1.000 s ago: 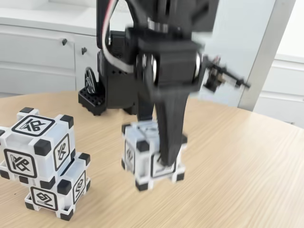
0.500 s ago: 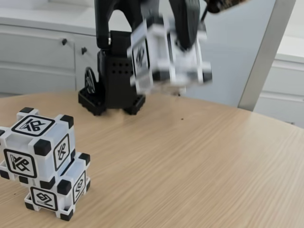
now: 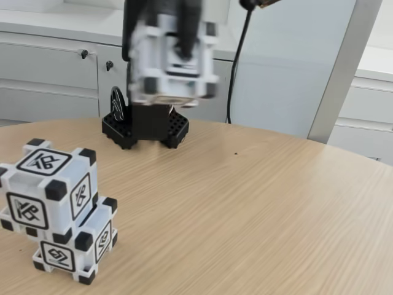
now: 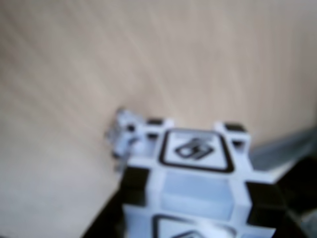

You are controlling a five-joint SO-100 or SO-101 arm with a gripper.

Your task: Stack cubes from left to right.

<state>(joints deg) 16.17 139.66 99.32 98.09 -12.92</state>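
Two cubes stand stacked at the near left of the table in the fixed view, the upper cube (image 3: 49,190) sitting skewed on the lower cube (image 3: 75,247). A third cube (image 3: 153,61) hangs high in the air in front of the arm's base, blurred by motion. My gripper (image 3: 177,56) is shut on it, and a dark finger (image 3: 188,31) runs down over its front face. In the wrist view the held cube (image 4: 198,183) sits at the bottom with a glyph face turned up, above the wooden table (image 4: 99,59).
The black perforated robot base (image 3: 144,129) stands at the back of the round wooden table (image 3: 258,209). A black cable (image 3: 236,67) hangs right of the held cube. White cabinets (image 3: 49,74) line the wall behind. A small blurred pale shape (image 4: 121,138) shows left of the held cube.
The gripper has lifted the third cube off the middle of the table, raised it high, and carried it leftward. The two stacked cubes have not moved.
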